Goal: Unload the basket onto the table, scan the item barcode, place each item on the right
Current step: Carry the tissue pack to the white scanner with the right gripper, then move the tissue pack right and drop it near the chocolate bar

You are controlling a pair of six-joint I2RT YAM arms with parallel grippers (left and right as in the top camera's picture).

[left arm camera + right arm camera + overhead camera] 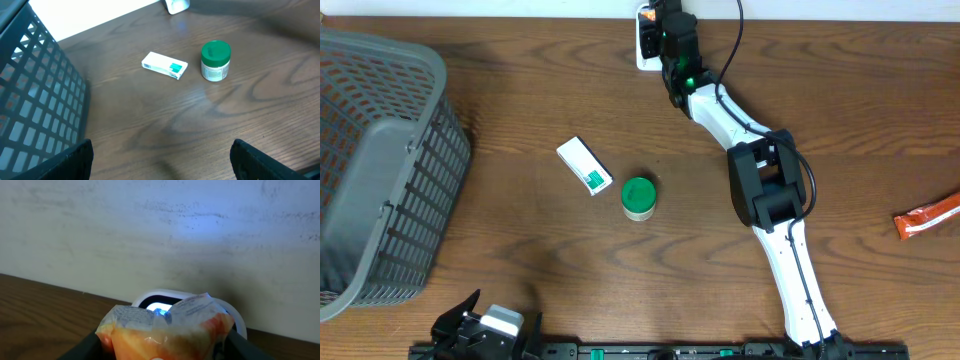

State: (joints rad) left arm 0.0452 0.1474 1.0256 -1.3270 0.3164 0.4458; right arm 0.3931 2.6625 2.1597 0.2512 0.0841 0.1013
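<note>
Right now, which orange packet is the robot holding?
The orange packet in the right gripper, in front of the white scanner. The other orange packet lies alone on the table, near its right edge.

Wood-grain table [520, 230], slight sheen; grey plastic basket [380, 170]; glossy crinkled orange packet [165, 332]; smooth green lid [216, 51]; rough matt wall [150, 230].

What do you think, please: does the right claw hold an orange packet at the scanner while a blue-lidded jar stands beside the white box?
Not quite: the overhead view shows the jar has a green lid, not blue. Right claw, orange packet, scanner and white box are as you say.
</note>
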